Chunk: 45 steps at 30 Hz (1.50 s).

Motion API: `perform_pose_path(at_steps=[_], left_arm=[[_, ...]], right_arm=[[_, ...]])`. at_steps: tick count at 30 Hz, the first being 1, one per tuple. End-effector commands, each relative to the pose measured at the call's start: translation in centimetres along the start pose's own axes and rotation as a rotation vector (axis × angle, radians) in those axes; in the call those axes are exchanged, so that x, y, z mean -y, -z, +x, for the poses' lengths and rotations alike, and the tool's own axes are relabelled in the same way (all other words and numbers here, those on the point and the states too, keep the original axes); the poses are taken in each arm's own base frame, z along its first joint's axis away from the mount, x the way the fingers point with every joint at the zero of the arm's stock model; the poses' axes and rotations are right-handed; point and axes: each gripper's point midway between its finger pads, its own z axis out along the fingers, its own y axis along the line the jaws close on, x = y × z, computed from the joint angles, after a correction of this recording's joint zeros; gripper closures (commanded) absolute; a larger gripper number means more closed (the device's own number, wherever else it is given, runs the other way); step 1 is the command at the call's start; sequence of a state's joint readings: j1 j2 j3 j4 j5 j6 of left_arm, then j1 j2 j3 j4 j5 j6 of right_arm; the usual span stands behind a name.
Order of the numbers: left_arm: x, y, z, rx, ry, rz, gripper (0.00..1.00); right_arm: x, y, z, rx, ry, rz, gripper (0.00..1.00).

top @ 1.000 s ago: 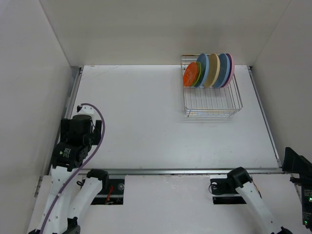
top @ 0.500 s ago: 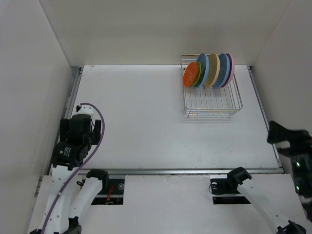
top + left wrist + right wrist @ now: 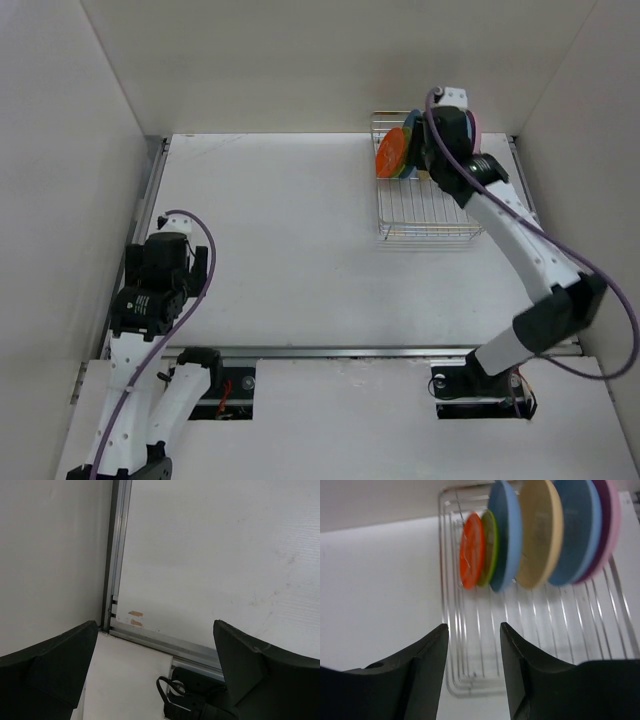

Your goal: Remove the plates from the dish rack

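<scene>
A: Arm finish?
B: The left arm [image 3: 118, 385] and right arm [image 3: 515, 232] carry white link shells and black joint housings; a purple cable [image 3: 180, 213] loops along each.
A: End tooling?
B: The fingers [image 3: 415, 680] are matte black, broad, bevelled.

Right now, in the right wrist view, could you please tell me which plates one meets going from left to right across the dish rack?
orange plate → lime green plate → light blue plate → tan plate → darker blue plate → purple plate → pink plate
</scene>
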<state>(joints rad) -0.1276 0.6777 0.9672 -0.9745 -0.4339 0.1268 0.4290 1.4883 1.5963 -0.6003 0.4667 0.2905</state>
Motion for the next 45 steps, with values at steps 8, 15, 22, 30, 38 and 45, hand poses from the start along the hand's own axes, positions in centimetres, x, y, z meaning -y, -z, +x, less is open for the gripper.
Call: perform_pose_path(at_steps=[8, 15, 22, 30, 38, 45], left_arm=[[1.1, -1.5, 0.5, -0.08, -0.052, 0.029, 0.0], [1.0, -1.8, -0.4, -0.096, -0.051, 0.017, 0.0], [1.1, -2.1, -0.3, -0.114, -0.06, 0.018, 0.0], [1.1, -2.1, -0.3, -0.114, -0.06, 0.018, 0.0], [1.2, -1.9, -0.4, -0.105, -0.055, 0.028, 0.0], [1.0, -1.5, -0.5, -0.081, -0.043, 0.027, 0.0]], right_arm=[[-5.3, -14.9, -3.4, 0.045, -0.02, 0.053, 0.55], [-3.6, -20.0, 0.9, -0.022, -0.041, 0.116, 0.55], [-3.0, -22.7, 5.2, -0.09, -0.022, 0.147, 0.55], [-2.7, -25.0, 6.1, -0.101, -0.043, 0.114, 0.93], [-2.1, -16.4, -2.9, 0.12, 0.037, 0.22, 1.0], [-2.4, -4.9, -10.7, 0.319, 0.003, 0.29, 1.0]])
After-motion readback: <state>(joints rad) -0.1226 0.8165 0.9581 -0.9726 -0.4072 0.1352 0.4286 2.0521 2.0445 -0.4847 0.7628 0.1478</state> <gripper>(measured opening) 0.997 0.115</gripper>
